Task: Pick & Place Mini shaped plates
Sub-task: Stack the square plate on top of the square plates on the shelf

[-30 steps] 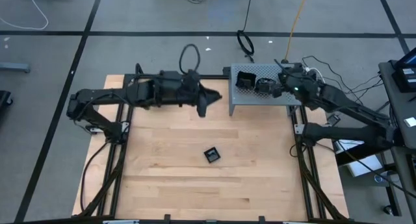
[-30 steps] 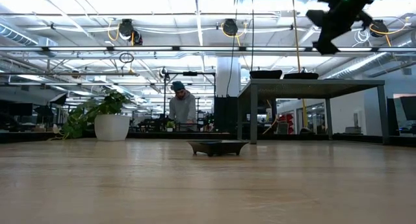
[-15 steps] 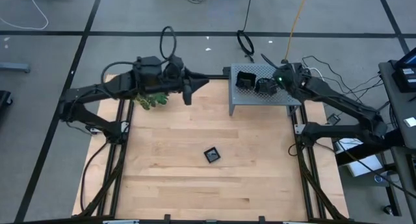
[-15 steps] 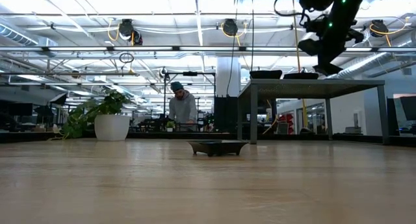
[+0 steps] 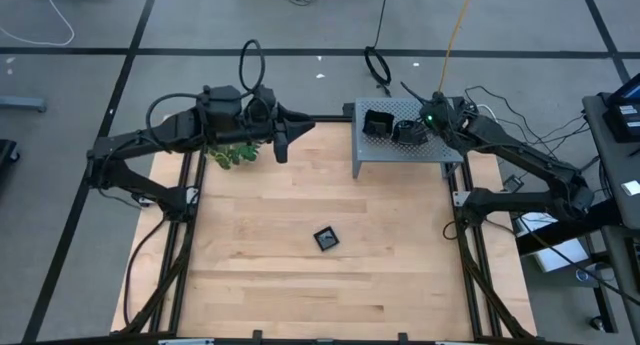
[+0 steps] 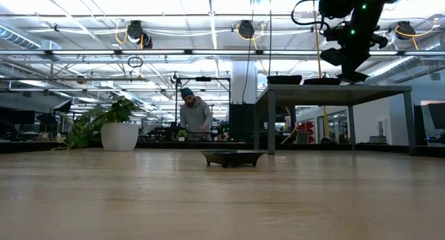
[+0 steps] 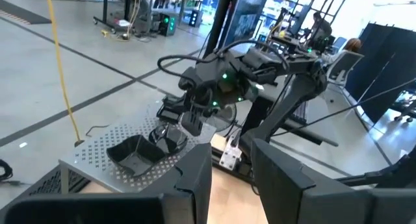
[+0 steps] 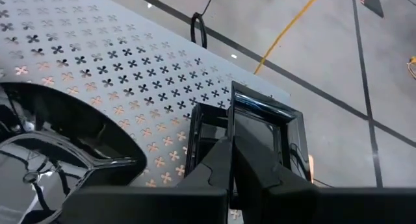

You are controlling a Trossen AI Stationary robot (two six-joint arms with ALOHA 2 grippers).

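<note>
High view, left to right. Left arm reaches across the far left part of the wooden table (image 5: 260,235); left gripper (image 5: 282,145) hangs in the air beside a green leafy sprig (image 5: 232,155) near the table's far edge. Left wrist view: its two fingers (image 7: 195,185) stand apart with a clear gap, nothing between them.

Centre of table: one small square black plate (image 5: 326,238) lies alone on the wood, well apart from both arms. Low view confirms it sits flat on the tabletop (image 6: 233,158), dark, shallow, rim raised.

Right of centre, far edge: grey perforated metal box (image 5: 400,143). On its top, a square black plate (image 5: 377,124) and, just beside it, another black plate (image 5: 408,133) under the right gripper (image 5: 418,128). Left wrist view shows the same square plate (image 7: 135,152) on the perforated top, with the right arm's gripper down at the neighbouring plate (image 7: 170,138).

Right wrist view: right gripper's fingers (image 8: 218,175) are pressed together, tips meeting, over the perforated top; a square plate (image 8: 247,130) is directly ahead and a glossy rounded plate (image 8: 58,146) lies to the side. The square plate is held by its rim between the fingers.

Low view background: a person (image 6: 195,118) stands beyond the table, next to a potted plant (image 6: 111,125).
</note>
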